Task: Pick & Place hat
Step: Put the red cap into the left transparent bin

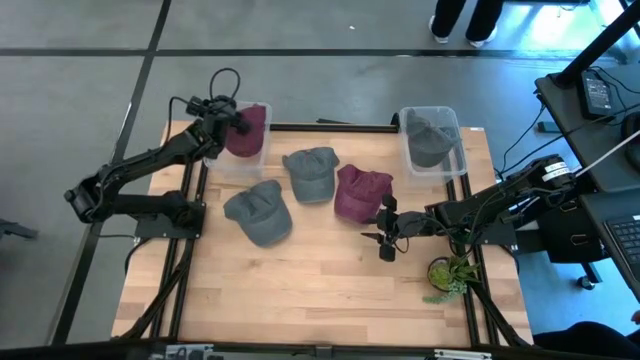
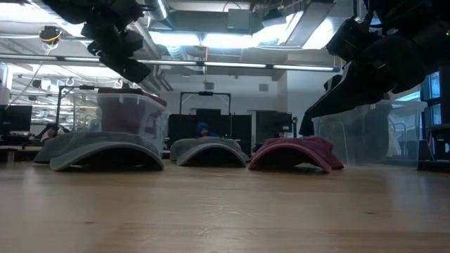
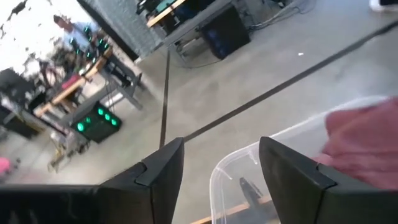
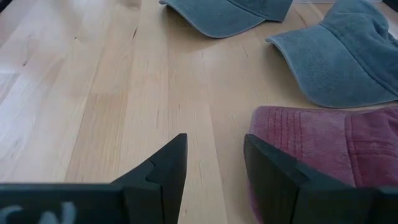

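Note:
A maroon hat (image 1: 360, 192) (image 4: 311, 137) lies crown up on the table's right half. My right gripper (image 1: 385, 232) (image 4: 214, 146) hovers open over the wood just near of it, one finger beside its edge. Two grey hats (image 1: 258, 212) (image 1: 310, 172) rest on the table's middle. My left gripper (image 1: 238, 120) (image 3: 221, 149) is open above the far-left clear bin (image 1: 228, 165) (image 3: 230, 168), next to a second maroon hat (image 1: 248, 132) (image 3: 364, 143) that sits in the bin.
A clear bin (image 1: 445, 165) at the far right corner holds a grey hat (image 1: 430, 140). A small green plant (image 1: 450, 272) stands by the right arm's base. Bare wood covers the near half of the table (image 1: 300, 300). Cables and equipment lie off the right edge.

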{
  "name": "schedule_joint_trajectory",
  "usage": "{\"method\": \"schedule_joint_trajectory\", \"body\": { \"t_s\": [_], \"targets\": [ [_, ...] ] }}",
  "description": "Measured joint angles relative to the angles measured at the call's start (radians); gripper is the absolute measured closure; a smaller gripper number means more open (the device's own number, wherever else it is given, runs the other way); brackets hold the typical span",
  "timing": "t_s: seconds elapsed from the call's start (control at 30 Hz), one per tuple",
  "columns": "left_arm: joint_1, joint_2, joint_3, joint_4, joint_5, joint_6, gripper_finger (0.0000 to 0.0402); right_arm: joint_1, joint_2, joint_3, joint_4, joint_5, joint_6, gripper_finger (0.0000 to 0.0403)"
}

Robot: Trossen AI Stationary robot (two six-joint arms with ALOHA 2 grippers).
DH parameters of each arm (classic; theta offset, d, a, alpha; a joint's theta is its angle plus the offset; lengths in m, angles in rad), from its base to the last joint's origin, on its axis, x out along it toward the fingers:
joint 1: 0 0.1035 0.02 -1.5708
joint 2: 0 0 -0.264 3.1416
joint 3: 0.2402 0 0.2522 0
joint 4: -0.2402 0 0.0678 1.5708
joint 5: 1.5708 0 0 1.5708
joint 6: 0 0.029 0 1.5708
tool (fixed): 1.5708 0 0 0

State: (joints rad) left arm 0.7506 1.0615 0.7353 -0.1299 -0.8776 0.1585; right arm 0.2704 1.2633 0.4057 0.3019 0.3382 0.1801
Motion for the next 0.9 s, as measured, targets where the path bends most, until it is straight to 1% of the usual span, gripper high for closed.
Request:
{"method": "schedule_joint_trajectory", "body": {
  "t_s": [0.1, 0.2, 0.23, 0.27, 0.3, 0.37, 0.5, 0.57, 0.6, 0.63, 0.67, 0.73, 0.8, 0.9],
  "targets": [
    [0.03, 0.0, 0.0, 0.0, 0.001, -0.064, 0.0197, 0.0, 0.0, 0.0, 0.0, 0.0, 0.019, 0.0244],
    [0.056, -0.01, 0.0, 0.0, 0.03, -0.074, 0.0195, 0.0, 0.0, 0.0, 0.0, 0.001, 0.042, 0.0244],
    [0.056, -0.019, 0.0, 0.0, 0.064, -0.087, 0.0194, -0.002, 0.0, 0.0, 0.0, 0.004, 0.059, 0.0244],
    [0.055, -0.031, 0.0, 0.002, 0.121, -0.104, 0.0194, -0.007, 0.0, 0.0, 0.0, 0.007, 0.079, 0.0244],
    [0.054, -0.044, 0.0, 0.007, 0.198, -0.119, 0.0194, -0.016, 0.0, 0.0, 0.0, 0.006, 0.098, 0.0244],
    [0.054, -0.074, 0.0, 0.033, 0.402, -0.137, 0.0195, -0.037, 0.0, 0.0, 0.0, 0.008, 0.124, 0.0244],
    [0.04, -0.129, 0.0, 0.102, 0.908, -0.155, 0.0198, -0.09, 0.0, 0.014, -0.002, 0.008, 0.129, 0.0244],
    [0.009, -0.139, 0.0, 0.13, 1.077, -0.191, 0.0197, -0.116, 0.0, 0.042, 0.0, 0.007, 0.109, 0.0244],
    [-0.016, -0.141, 0.0, 0.142, 1.12, -0.208, 0.0197, -0.129, 0.0, 0.059, 0.0, 0.003, 0.089, 0.0244],
    [-0.047, -0.141, 0.0, 0.147, 1.135, -0.209, 0.0196, -0.14, 0.0, 0.077, -0.004, -0.004, 0.064, 0.0244],
    [-0.086, -0.139, 0.0, 0.153, 1.127, -0.205, 0.0195, -0.152, 0.0, 0.099, -0.018, -0.015, 0.038, 0.0244],
    [-0.171, -0.13, -0.013, 0.197, 1.071, -0.194, 0.0194, -0.173, 0.0, 0.159, -0.077, -0.027, -0.005, 0.0244],
    [-0.259, -0.119, -0.05, 0.293, 1.012, -0.194, 0.0195, -0.191, 0.0, 0.223, -0.181, -0.027, -0.027, 0.0244],
    [-0.372, -0.11, -0.116, 0.456, 0.973, -0.193, 0.0197, -0.222, 0.0, 0.31, -0.348, -0.027, 0.004, 0.0244]
  ]
}}
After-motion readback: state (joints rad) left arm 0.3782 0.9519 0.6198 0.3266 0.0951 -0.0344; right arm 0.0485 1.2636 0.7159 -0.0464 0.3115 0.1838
